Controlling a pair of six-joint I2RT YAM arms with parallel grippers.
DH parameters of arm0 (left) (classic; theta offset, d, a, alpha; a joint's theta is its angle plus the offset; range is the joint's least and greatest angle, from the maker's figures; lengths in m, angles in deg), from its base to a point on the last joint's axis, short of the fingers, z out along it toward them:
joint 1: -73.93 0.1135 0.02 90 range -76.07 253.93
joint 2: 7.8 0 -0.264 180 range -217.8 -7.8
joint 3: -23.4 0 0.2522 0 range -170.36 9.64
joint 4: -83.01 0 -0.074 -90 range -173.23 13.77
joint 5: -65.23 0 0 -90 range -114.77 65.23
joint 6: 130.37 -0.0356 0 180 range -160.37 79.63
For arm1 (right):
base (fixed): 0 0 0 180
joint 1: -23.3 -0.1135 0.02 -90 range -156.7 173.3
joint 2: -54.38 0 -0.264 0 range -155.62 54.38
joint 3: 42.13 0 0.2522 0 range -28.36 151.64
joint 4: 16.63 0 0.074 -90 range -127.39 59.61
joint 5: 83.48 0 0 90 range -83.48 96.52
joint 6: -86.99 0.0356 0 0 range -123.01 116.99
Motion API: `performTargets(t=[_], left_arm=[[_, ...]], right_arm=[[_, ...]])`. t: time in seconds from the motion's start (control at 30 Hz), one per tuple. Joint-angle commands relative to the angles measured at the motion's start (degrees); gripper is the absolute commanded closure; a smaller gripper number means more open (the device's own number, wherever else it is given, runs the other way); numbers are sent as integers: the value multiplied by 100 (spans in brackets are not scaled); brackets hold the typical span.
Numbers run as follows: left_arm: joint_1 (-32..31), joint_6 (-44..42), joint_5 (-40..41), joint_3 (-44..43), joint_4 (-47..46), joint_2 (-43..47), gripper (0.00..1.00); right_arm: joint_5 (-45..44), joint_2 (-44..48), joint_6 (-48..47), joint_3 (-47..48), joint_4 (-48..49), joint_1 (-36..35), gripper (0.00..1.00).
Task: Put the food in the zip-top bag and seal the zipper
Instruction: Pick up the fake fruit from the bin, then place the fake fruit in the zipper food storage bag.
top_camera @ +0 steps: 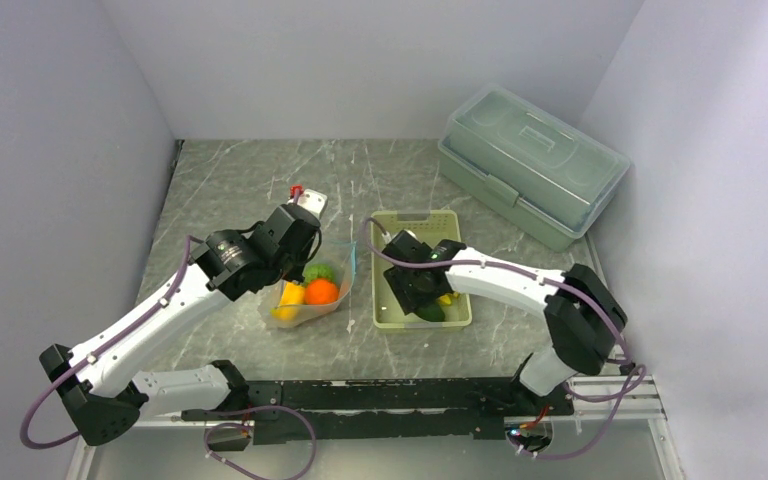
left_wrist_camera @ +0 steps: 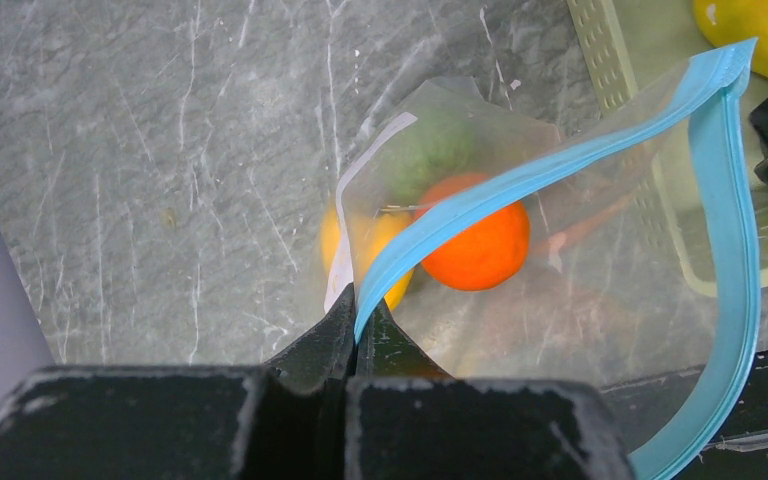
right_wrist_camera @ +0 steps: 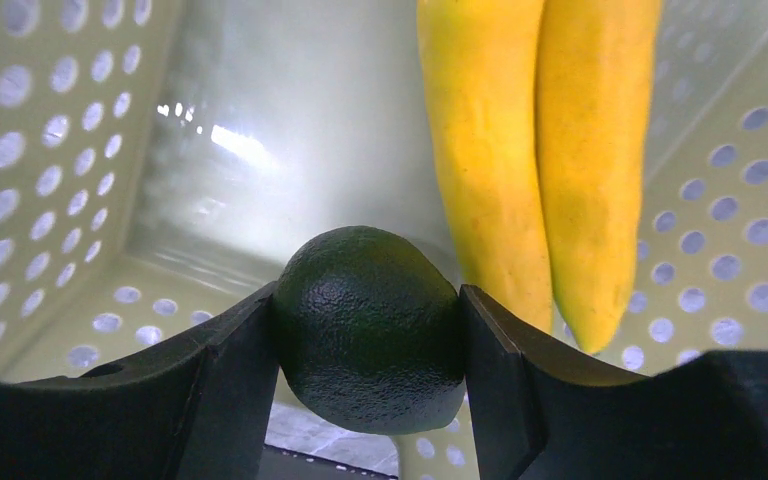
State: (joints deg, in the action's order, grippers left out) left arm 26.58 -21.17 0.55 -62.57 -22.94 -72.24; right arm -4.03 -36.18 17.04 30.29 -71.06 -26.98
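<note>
Reaching forward and to the right with the left arm (top_camera: 150, 315), pinching the zipper (left_wrist_camera: 520, 180) in the tightly closed left gripper (left_wrist_camera: 355, 318). Folding the right arm (top_camera: 510, 278) back to the left at the elbow, squeezing the avocado (right_wrist_camera: 370, 345) in the right gripper (right_wrist_camera: 370, 300).

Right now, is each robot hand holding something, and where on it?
The left gripper pinches the zip-top bag by its blue zipper strip; the right gripper squeezes the avocado by its sides.

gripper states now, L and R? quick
Left gripper: closed, pinching the bag at its zipper.
Right gripper: closed on the avocado.
</note>
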Motion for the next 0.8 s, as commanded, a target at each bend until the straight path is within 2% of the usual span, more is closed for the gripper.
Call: performTargets(t=[0.0,0.2,0.4,0.6,0.77], left_arm=[[-20,5,53,-37,-125,52,100],[-27,5,30,-118,-116,-13,100],[-25,-3,31,-172,-122,-87,100],[-22,5,14,-232,-136,-144,100],[-26,31,-1,-274,-141,-165,100]], right_arm=[[-349,508,192,189,50,-1,61],[-569,1114,390,250,37,1,63],[-349,1918,529,462,255,-14,62],[66,2800,620,529,998,-74,62],[680,3057,813,537,1625,-91,62]])
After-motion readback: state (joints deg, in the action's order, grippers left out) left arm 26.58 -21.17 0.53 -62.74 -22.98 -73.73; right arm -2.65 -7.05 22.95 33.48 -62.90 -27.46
